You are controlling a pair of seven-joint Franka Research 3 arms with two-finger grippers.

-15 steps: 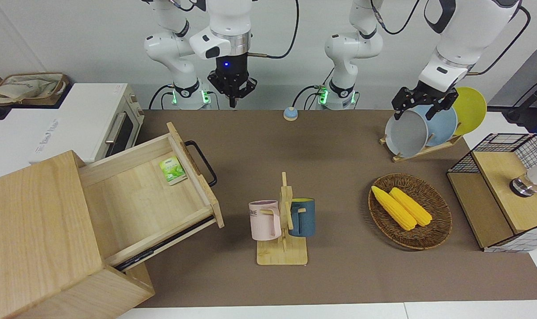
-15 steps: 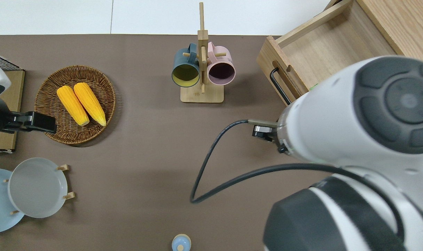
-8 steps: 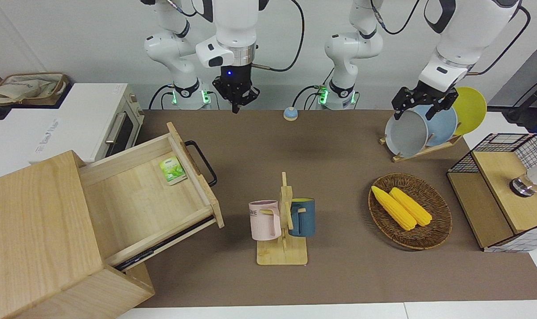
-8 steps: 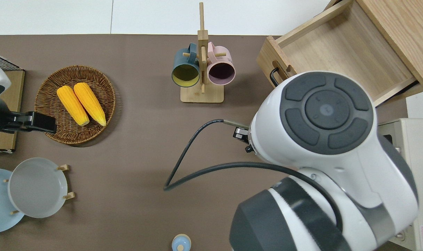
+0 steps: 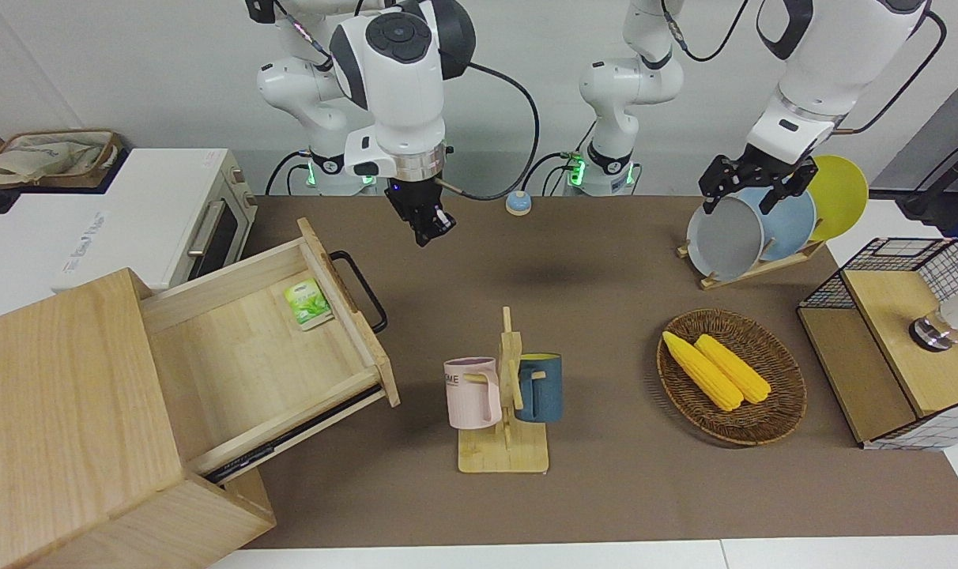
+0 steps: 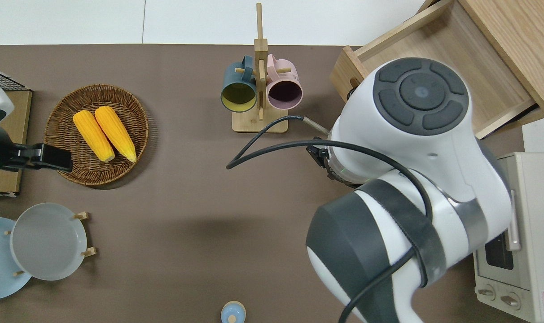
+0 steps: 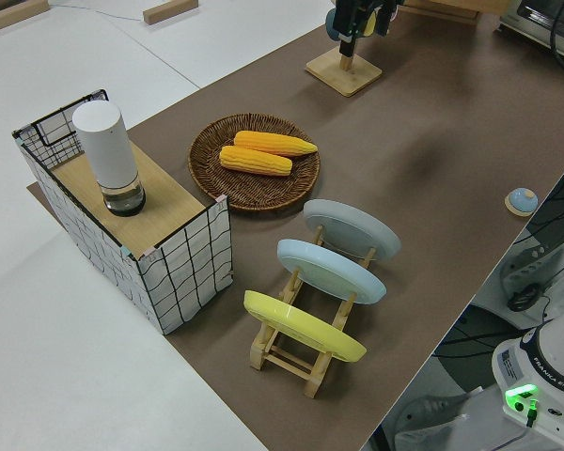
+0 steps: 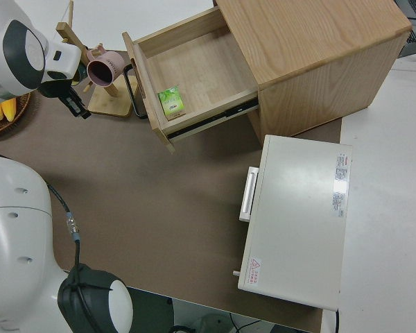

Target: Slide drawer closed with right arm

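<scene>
The drawer (image 5: 250, 356) stands pulled out of the big light-wood box (image 5: 60, 411). Its black loop handle (image 5: 360, 288) faces the middle of the table, and a green packet (image 5: 307, 303) lies inside. The drawer also shows in the right side view (image 8: 194, 69) and the overhead view (image 6: 487, 58). My right gripper (image 5: 425, 233) looks shut and empty. It hangs over the brown mat, apart from the handle, between the handle and the mug rack (image 5: 504, 395). It also shows in the right side view (image 8: 80, 109). In the overhead view the arm hides it. The left arm is parked.
The mug rack holds a pink and a blue mug. A wicker basket (image 5: 730, 378) holds two corn cobs. A plate rack (image 5: 752, 229), a wire-mesh box (image 5: 898, 340), a toaster oven (image 5: 131, 213) and a small blue bell (image 5: 518, 203) also stand here.
My right arm has swung out from the robots' edge over the mat, lower and toward the drawer's front. The drawer and the left arm have not moved.
</scene>
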